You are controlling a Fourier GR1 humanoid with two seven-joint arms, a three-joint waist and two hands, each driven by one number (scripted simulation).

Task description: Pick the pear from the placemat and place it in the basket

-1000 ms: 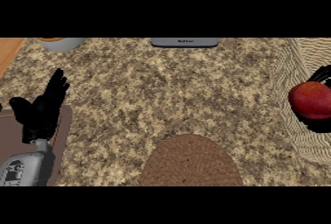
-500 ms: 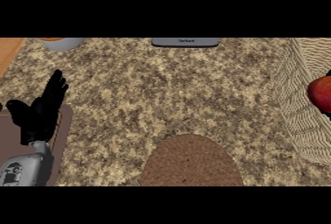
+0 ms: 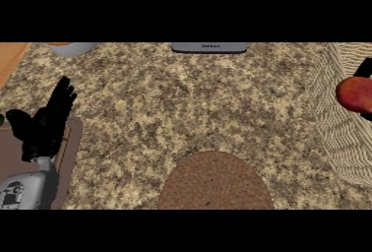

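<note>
The pear (image 3: 354, 94) is a red, rounded fruit at the right edge, hanging over the woven basket (image 3: 332, 129). My right hand (image 3: 365, 66) is mostly cut off by the edge. Only dark fingers show above and below the pear, curled round it. The brown oval placemat (image 3: 214, 183) lies at the bottom centre with nothing on it. At the left edge my left hand (image 3: 42, 130) rests open with its fingers pointing up, far from the pear.
A grey flat object (image 3: 209, 47) lies at the counter's far edge, and a bowl (image 3: 70, 48) stands at the far left. A brown board (image 3: 68, 150) lies under the left hand. The basket's wall runs down the right side.
The pear, held in my right hand, has moved farther away and a little to the right over the basket. My left hand has barely shifted.
</note>
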